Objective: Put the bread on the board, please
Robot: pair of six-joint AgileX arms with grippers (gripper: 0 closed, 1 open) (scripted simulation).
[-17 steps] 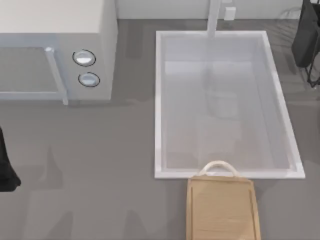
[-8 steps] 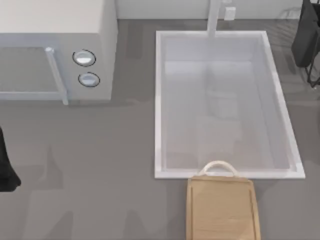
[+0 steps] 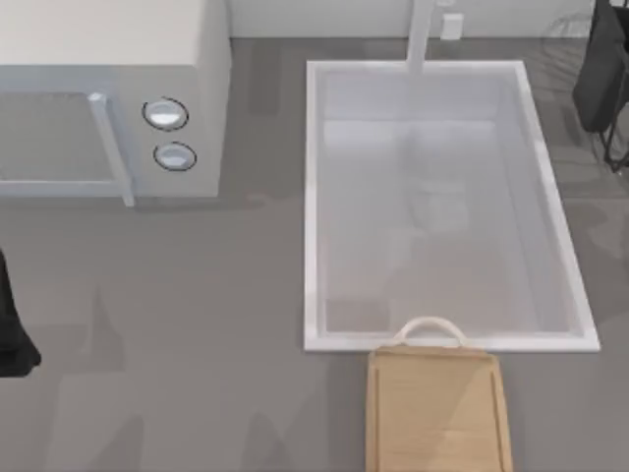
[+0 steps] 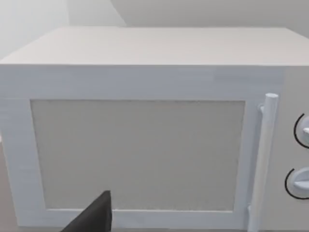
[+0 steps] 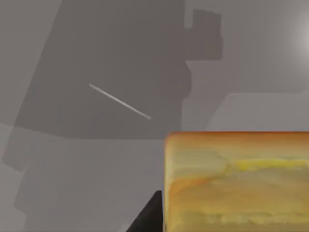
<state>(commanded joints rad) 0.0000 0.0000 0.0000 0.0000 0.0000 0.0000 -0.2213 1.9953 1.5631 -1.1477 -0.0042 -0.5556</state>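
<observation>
Bread [image 5: 236,181]: close under the right wrist camera, not on the board [image 3: 437,413]; carry step judged to be in hand.

Top view: the wooden cutting board lies at 6 o'clock, bare, its white loop handle [image 3: 429,329] touching the near rim of the sink [image 3: 313,197]. The right arm [image 3: 601,69] is out of this view. The right wrist view has the golden-orange bread hard against a dark finger [image 5: 147,217], over grey counter; whether the claw is clamped on it I cannot tell. The left arm [image 3: 12,329] is parked at 9 o'clock, facing the microwave [image 4: 145,130]; one dark finger [image 4: 94,217] shows, claw state cannot be told. Judgement: the next move calls for bringing the bread towards 6 o'clock, then lowering it inside the board's raised rim.
</observation>
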